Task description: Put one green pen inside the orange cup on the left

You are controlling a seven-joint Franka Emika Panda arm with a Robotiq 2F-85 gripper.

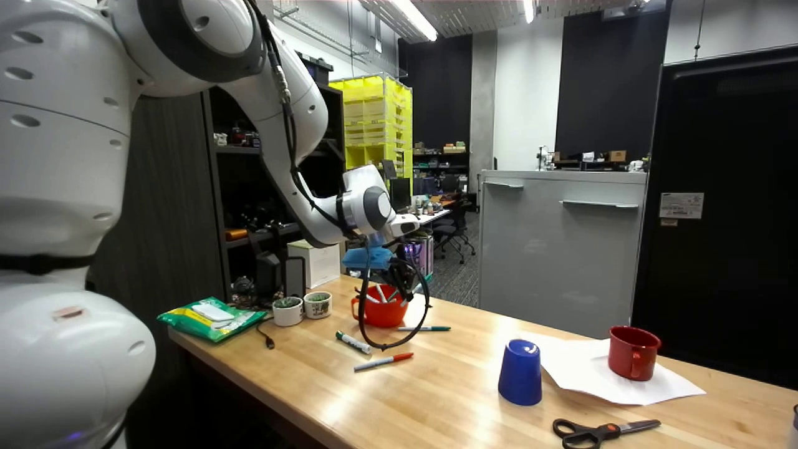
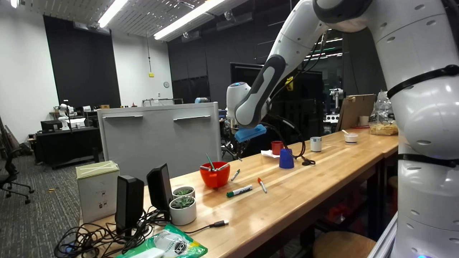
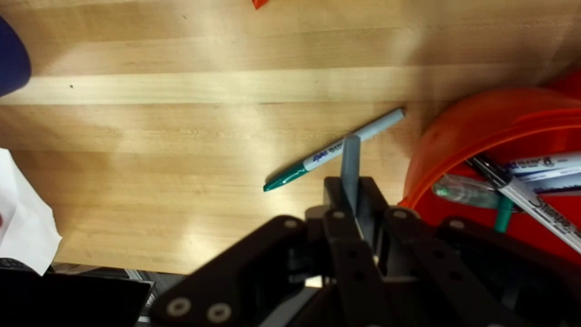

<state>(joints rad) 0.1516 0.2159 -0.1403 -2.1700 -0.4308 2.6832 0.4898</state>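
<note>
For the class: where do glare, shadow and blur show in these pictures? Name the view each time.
In both exterior views, the ceiling lights burn out to white; in an exterior view, pale glare spots the table; in the wrist view, shadow dims the table beside the orange cup, and the foreground pincer looks slightly soft.
</note>
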